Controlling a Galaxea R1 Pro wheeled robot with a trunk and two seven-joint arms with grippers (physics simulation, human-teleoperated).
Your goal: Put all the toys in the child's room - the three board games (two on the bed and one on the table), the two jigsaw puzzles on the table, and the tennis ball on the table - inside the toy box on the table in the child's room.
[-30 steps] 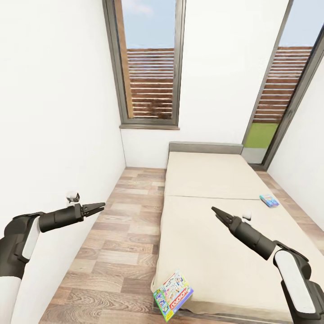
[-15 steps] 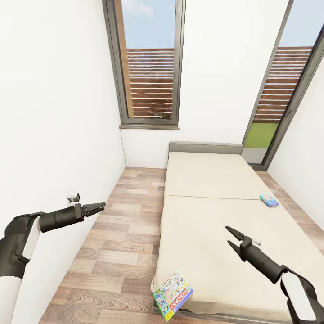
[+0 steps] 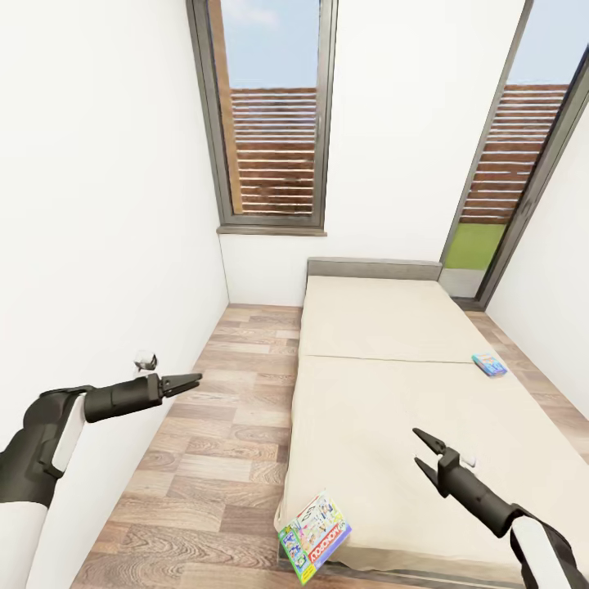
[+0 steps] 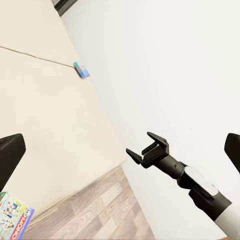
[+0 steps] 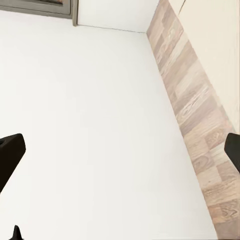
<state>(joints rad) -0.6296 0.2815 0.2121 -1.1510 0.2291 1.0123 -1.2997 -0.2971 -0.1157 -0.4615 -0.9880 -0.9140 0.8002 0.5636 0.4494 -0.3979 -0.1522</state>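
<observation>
The cream bed [image 3: 384, 384] runs away from me on the right. A green-white Monopoly board game [image 3: 315, 536] hangs tilted over its near left corner. A light-blue board game [image 3: 489, 364] lies at the bed's far right edge. My right gripper [image 3: 417, 447] hovers open and holding nothing over the near right of the mattress, well right of the Monopoly box. My left gripper [image 3: 195, 379] hangs over the wood floor left of the bed, its fingers [image 4: 10, 155] set wide apart. The table, toy box, jigsaw puzzles and tennis ball are out of view.
A white wall [image 3: 98, 245] stands close on the left, with a strip of wood-plank floor [image 3: 221, 425] between it and the bed. Tall windows [image 3: 274, 114] rise behind the grey headboard [image 3: 372, 268]. A narrow strip of floor runs along the bed's right side.
The right gripper dropped toward the near right of the bed and opened. The left gripper shifted slightly right and down. Both game boxes stayed put.
</observation>
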